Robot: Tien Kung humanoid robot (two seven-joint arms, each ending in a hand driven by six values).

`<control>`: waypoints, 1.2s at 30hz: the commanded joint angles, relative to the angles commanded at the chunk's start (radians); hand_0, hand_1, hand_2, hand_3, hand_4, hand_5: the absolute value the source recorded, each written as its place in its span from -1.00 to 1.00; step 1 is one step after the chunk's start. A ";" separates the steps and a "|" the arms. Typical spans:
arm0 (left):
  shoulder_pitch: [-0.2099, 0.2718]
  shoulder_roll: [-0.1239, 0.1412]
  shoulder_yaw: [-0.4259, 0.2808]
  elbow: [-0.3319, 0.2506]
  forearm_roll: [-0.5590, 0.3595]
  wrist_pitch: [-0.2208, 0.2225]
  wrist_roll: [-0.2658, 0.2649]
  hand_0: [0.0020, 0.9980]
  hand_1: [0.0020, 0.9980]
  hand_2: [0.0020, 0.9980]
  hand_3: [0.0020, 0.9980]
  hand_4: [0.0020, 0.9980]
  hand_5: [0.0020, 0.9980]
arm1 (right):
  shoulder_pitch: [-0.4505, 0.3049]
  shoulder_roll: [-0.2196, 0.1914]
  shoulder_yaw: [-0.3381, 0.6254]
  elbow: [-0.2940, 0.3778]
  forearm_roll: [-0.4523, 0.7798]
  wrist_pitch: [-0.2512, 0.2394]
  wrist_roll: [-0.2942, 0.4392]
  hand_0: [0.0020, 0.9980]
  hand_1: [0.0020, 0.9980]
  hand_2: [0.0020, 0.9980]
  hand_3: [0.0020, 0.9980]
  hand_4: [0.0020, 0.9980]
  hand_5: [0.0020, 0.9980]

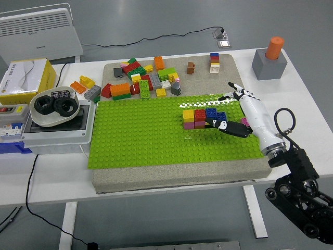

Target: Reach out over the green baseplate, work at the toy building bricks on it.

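In the head view, the green baseplate (156, 133) is seen lying on a grey mat on the white bench (52, 172). A small block of joined bricks (204, 117), yellow, red and blue over a pink layer, is seated right of the plate's centre. The right hand (240, 112) is held over the plate's right part, its fingers (229, 126) spread and holding nothing; the dark thumb lies across the front of the block's blue end, touching it or just beside it, which cannot be told. The left hand is not seen.

A sideways nudge from the thumb could pry the blue end off its studs or split the block, since the hand is angled rather than set squarely above. The loose pile of bricks (143, 78) behind the plate is judged well clear of any sweep.
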 joint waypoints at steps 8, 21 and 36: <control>-0.002 0.001 0.002 0.000 0.005 -0.007 0.004 0.45 0.21 0.03 0.22 0.31 0.15 | 0.018 -0.016 -0.039 -0.004 -0.049 0.001 -0.056 0.73 0.77 0.76 0.19 0.75 0.11; -0.008 0.005 0.001 0.000 0.015 -0.011 0.007 0.45 0.21 0.03 0.22 0.31 0.15 | 0.154 0.024 -0.135 -0.113 -0.215 0.052 -0.183 0.72 0.77 0.77 0.23 0.76 0.10; -0.009 0.007 0.000 0.000 0.020 -0.012 0.008 0.45 0.21 0.02 0.22 0.31 0.15 | 0.200 0.052 -0.178 -0.249 -0.229 0.065 -0.195 0.72 0.76 0.77 0.25 0.71 0.07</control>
